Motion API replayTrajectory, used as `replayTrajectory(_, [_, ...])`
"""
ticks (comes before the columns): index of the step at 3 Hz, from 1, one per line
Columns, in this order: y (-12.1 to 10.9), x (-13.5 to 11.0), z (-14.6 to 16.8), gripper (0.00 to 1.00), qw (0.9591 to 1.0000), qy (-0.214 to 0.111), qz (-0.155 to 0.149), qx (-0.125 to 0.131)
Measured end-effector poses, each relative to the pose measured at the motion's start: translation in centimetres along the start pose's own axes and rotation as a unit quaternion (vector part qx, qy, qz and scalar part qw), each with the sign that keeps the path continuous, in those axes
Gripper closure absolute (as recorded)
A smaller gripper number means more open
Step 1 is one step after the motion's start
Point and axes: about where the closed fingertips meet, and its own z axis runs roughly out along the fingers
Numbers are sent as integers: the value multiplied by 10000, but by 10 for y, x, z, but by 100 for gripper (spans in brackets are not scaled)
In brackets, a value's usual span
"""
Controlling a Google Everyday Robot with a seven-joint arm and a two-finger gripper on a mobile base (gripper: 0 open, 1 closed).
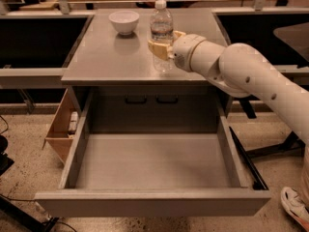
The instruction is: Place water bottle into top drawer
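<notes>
The water bottle (161,23) is held upright just above the grey cabinet top (106,57), clear with a white cap. My gripper (164,42) reaches in from the right on the white arm, and its tan fingers (157,49) are closed on the bottle's lower body. The bottle's base is just off the cabinet top. The top drawer (149,204) is pulled fully out below the cabinet top, toward the front, and its grey inside holds nothing.
A white bowl (124,21) sits on the cabinet top left of the bottle. A recessed panel with two dark handles (150,99) lies behind the open drawer. A wooden box (60,129) hangs at the cabinet's left side. Dark tables flank the cabinet.
</notes>
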Motion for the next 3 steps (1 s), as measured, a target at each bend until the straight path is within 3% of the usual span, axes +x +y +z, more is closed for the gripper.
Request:
replayTrajectory(1, [61, -12, -44, 100, 9999, 50, -78, -44])
replayTrajectory(2, [114, 19, -80, 100, 9996, 239, -39, -115])
replayTrajectory(3, [140, 76, -117, 100, 9982, 590, 26, -75])
